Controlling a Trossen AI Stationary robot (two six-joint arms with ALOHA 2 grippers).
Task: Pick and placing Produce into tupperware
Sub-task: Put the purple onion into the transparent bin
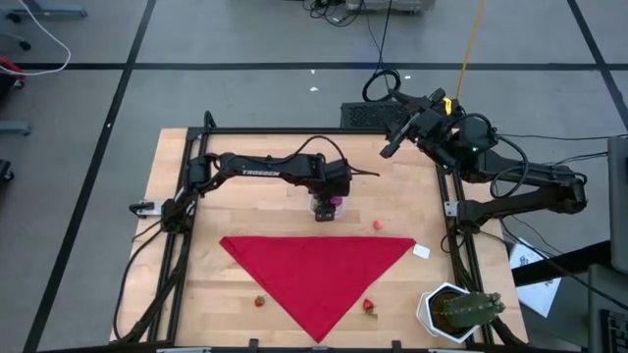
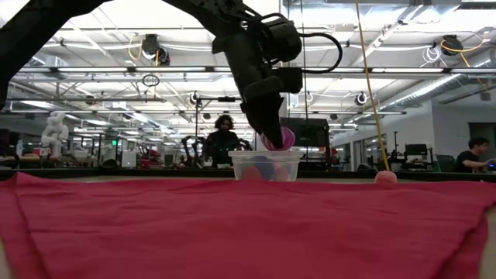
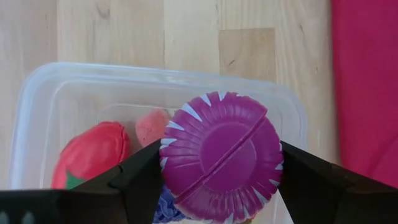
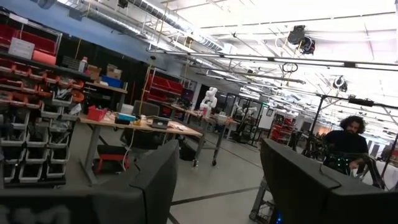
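I've got the left gripper [image 3: 217, 177] clamped on the magenta fruit [image 3: 221, 155] right over the tupperware [image 3: 37, 106]. Looks light, hard, slick; grabbing its wide ribbed sides seems smartest. Right gripper [image 4: 217, 180] parked off-desk, fingers apart, empty.

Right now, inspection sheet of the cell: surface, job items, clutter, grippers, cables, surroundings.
Surface: wooden table with a red cloth spread as a triangle.
Job's things: clear tub behind the cloth, holding a red piece and a pinkish piece; pink piece and two strawberries loose on the table.
Clutter: potted cactus; white tag.
Grippers: left gripper shut on magenta piece over the tub; right gripper open, raised off the table's far right corner.
Cables: loops on the floor behind the table.
Surroundings: people at benches.
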